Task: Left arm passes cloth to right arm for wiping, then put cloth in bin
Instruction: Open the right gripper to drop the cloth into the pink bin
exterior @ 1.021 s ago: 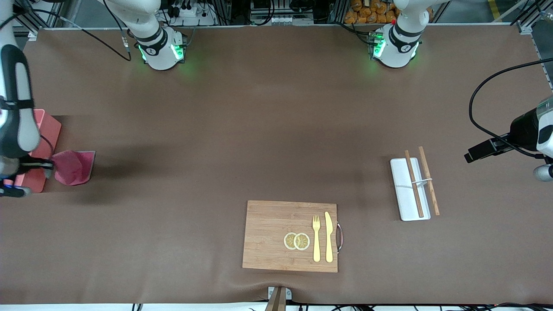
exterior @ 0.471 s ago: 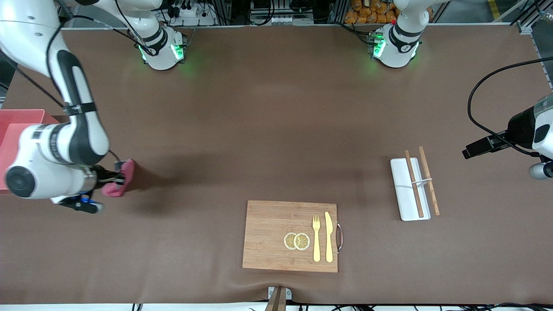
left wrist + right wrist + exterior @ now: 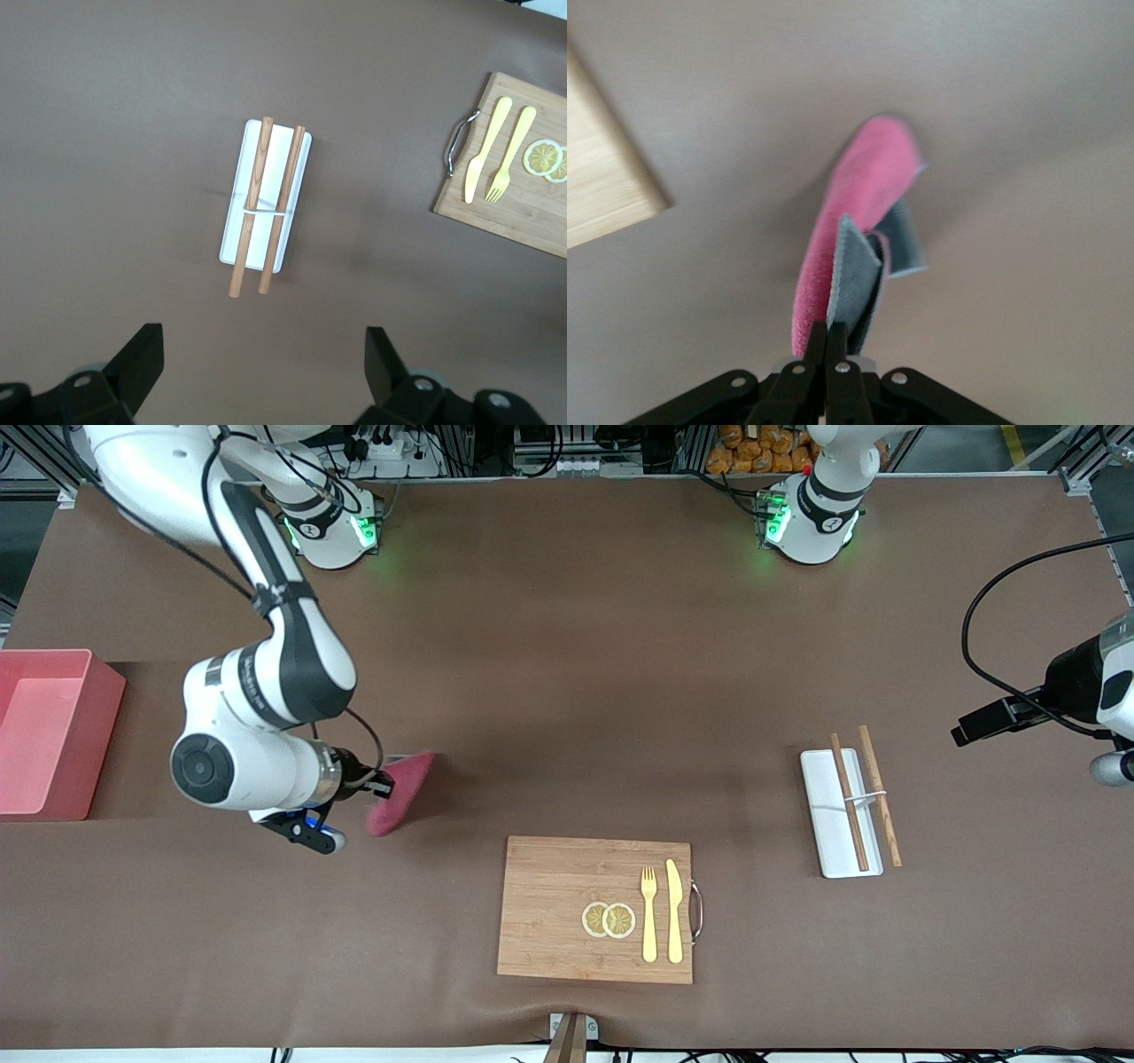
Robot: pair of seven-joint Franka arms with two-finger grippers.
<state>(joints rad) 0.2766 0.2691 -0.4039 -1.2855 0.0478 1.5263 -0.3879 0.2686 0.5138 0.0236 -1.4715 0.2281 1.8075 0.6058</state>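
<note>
Right hand [image 3: 376,784] clamped on the cloth [image 3: 400,791] above the table.

No legible text, labels, brand names, numbers or signs appear in any view. The markings on the arm bases are too small to be read.

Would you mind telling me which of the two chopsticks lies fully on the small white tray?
The chopstick toward the right arm's end lies along the white tray; the other chopstick lies along it too, and both stick out past its end.
</note>
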